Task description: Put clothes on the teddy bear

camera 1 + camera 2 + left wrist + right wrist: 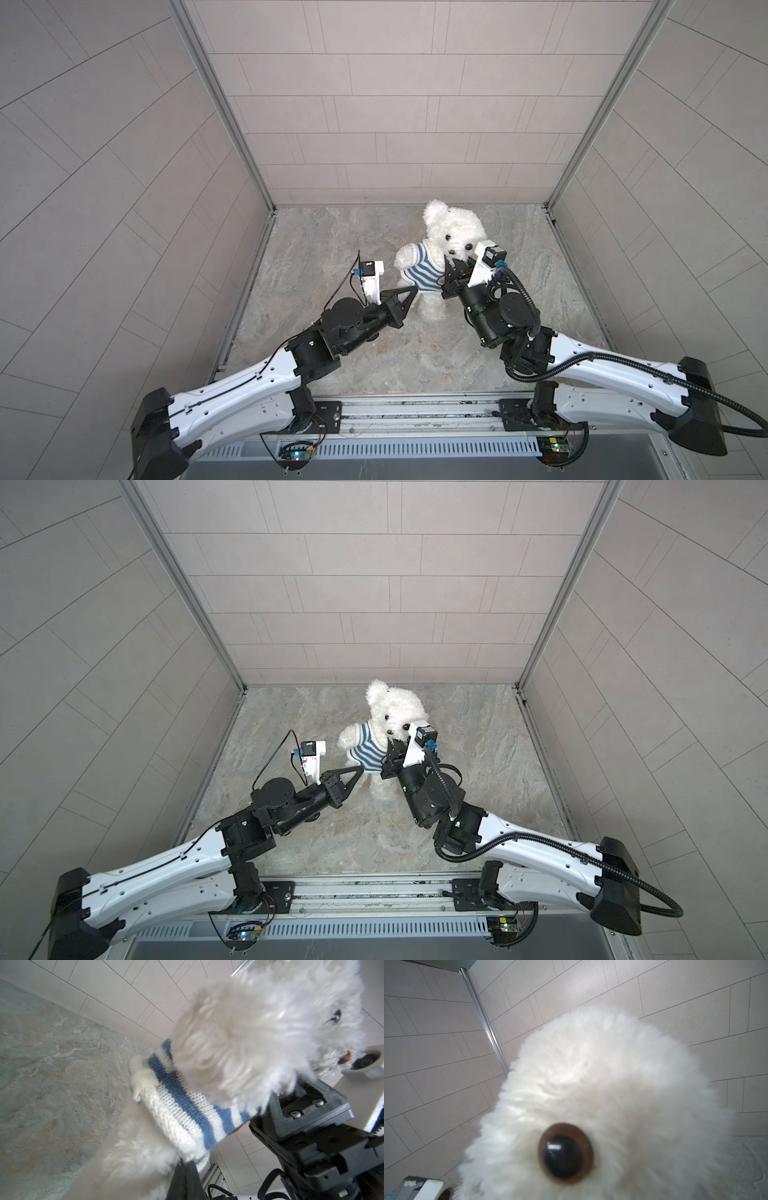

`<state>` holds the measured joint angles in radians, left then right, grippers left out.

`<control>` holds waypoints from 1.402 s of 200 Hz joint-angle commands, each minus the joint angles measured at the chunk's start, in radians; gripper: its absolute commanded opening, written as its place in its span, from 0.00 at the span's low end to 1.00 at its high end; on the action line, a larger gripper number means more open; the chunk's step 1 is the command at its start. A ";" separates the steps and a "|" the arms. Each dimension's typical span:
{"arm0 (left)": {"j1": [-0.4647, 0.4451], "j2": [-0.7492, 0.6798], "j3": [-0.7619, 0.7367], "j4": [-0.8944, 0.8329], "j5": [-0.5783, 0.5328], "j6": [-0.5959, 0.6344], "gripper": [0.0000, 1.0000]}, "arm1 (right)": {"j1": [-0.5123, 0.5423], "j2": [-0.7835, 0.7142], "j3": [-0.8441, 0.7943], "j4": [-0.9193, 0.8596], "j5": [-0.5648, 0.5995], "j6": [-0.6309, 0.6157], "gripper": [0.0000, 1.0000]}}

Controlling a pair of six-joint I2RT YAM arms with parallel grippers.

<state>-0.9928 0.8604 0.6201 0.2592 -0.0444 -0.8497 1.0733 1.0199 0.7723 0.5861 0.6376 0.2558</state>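
- Overhead, in both top views, the teddy bear [453,228] stands upright toward the back middle of the surface [332,257], between the two arms. It wears a striped shirt [419,270] over its torso, and one furry arm pokes out of a sleeve on the left arm's side.
- Also from above, the left claw [413,289] is closed to a point on the shirt's lower hem. The right claw [457,268] presses in just under the bear's chin. Its fingers are partly hidden by fur, so I cannot tell whether they grip anything.
- Next, the left wrist view shows blue and white knit [182,1101] stretched across the bear's body [249,1032]. The hem runs down into the dark closed fingers [185,1169] of the left claw. The black body of the right claw [301,1109] sits against the bear's far side, touching the fur.
- Lastly, the right wrist view is filled by the bear's blurred white head [591,1084]. One brown-ringed eye [565,1153] is close to the lens, with tiled wall [436,1053] behind.
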 commanded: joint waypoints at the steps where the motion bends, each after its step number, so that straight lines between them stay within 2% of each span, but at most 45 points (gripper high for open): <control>1: 0.014 -0.008 -0.007 -0.072 0.010 0.047 0.00 | 0.004 -0.008 0.050 0.046 0.025 -0.006 0.00; 43: 0.017 -0.016 -0.010 -0.157 -0.007 0.082 0.00 | 0.007 0.005 0.065 0.045 0.011 0.001 0.00; 113: 0.017 -0.100 -0.007 -0.124 0.020 0.174 0.00 | 0.028 0.031 0.090 -0.006 0.023 -0.003 0.00; 167: 0.017 -0.134 0.006 -0.168 0.025 0.178 0.31 | 0.030 0.066 0.134 -0.068 0.050 0.013 0.00; 180: 0.017 -0.166 -0.003 -0.162 0.015 0.167 0.40 | 0.030 0.083 0.162 -0.096 0.092 0.048 0.00; 193: 0.017 -0.190 -0.002 -0.161 0.027 0.172 0.46 | 0.030 0.096 0.175 -0.090 0.129 0.067 0.00; 235: 0.017 -0.209 0.022 -0.127 0.077 0.201 0.51 | 0.030 0.150 0.205 -0.051 0.192 0.144 0.00; 280: 0.017 -0.095 0.069 -0.025 0.051 0.149 0.48 | 0.031 0.189 0.200 0.010 0.208 0.209 0.00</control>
<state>-0.9817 0.7109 0.6430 0.1455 0.0174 -0.6796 1.0996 1.2045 0.9573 0.5140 0.8104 0.3992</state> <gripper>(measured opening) 0.483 0.137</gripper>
